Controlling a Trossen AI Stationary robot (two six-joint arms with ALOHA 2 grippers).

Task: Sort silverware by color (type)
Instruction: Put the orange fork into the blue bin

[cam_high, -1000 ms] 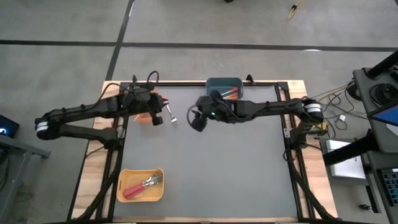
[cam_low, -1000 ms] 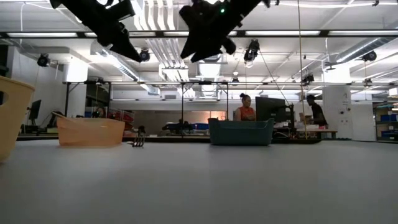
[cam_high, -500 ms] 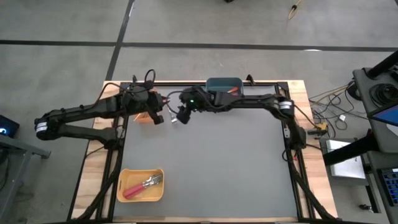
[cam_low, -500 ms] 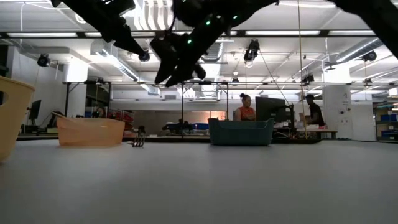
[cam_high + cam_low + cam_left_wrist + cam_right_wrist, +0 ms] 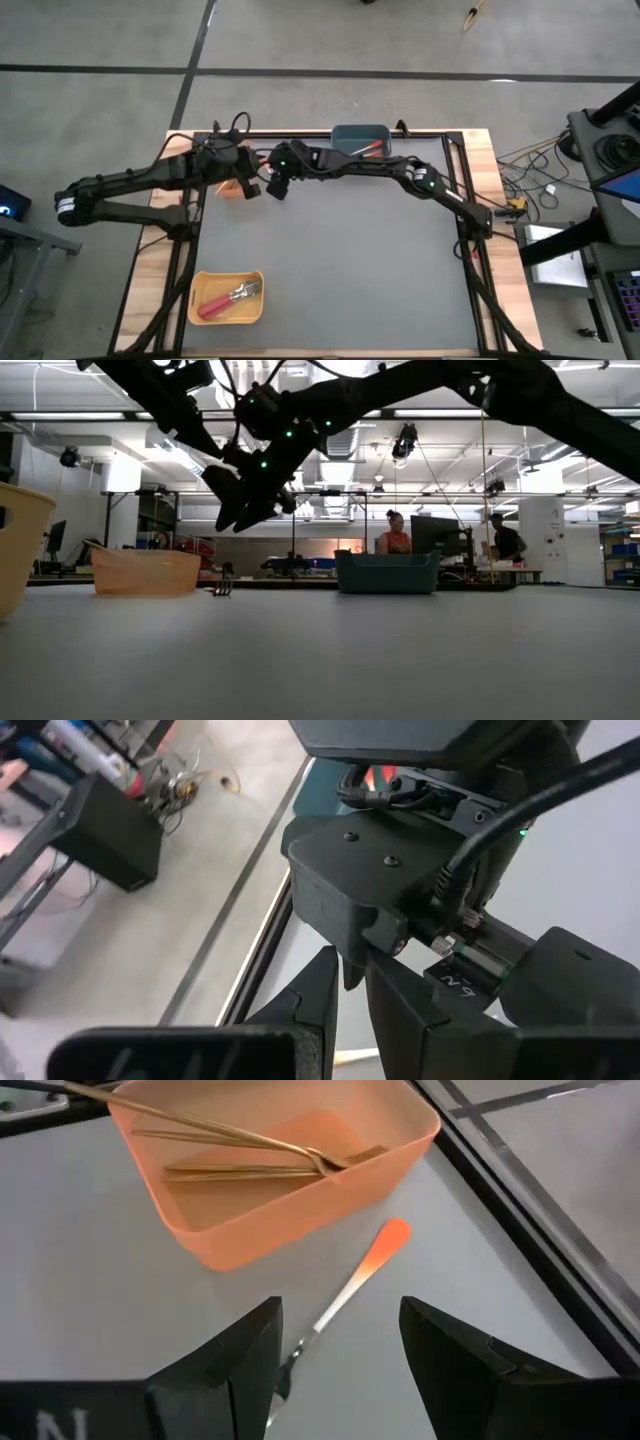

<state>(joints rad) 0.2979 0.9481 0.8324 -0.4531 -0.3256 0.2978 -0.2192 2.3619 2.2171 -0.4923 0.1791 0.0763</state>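
The right gripper (image 5: 335, 1370) hangs with its jaws spread directly over a small silver fork with an orange handle (image 5: 350, 1285) — the fork lies flat on the grey table (image 5: 340, 260), just beside the translucent orange bin (image 5: 280, 1180) that holds thin all-gold forks (image 5: 250, 1155). Its long axis runs between the two fingers, handle end pointing away from the wrist. The left gripper (image 5: 345, 985) hovers close alongside, fingers nearly pressed together and holding nothing visible. Beyond the table is an open workshop with people seated at desks.
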